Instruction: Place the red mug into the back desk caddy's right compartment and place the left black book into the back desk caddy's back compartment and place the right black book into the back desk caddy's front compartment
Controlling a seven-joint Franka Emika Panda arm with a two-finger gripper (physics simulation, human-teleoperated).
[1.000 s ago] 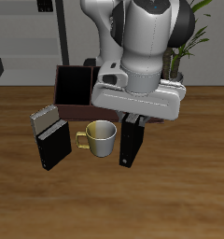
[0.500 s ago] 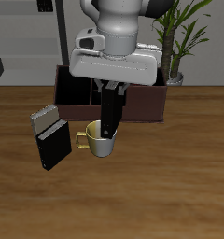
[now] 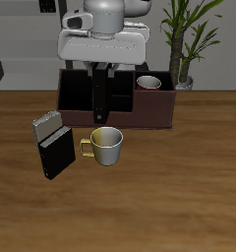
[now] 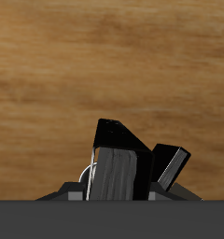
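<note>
My gripper (image 3: 100, 69) is shut on the top of the left black book (image 3: 98, 96), which hangs upright above the table in front of the dark brown back desk caddy (image 3: 159, 110). The red mug (image 3: 147, 83) stands inside the caddy's end compartment, its pale inside showing. The right black book (image 3: 55, 156) stands on the table nearer the front edge. In the wrist view the held book (image 4: 121, 142) shows end-on, with only wooden table beyond it.
A cream mug with a yellow handle (image 3: 105, 145) sits on the table just in front of the caddy, below the held book. A grey book (image 3: 47, 125) stands right behind the right black book. A potted plant (image 3: 182, 49) rises behind the caddy.
The arm has carried the black book from beside the cream mug up, across and back, so that it now hangs in front of the caddy. The red mug, earlier hidden by the arm, now shows.
</note>
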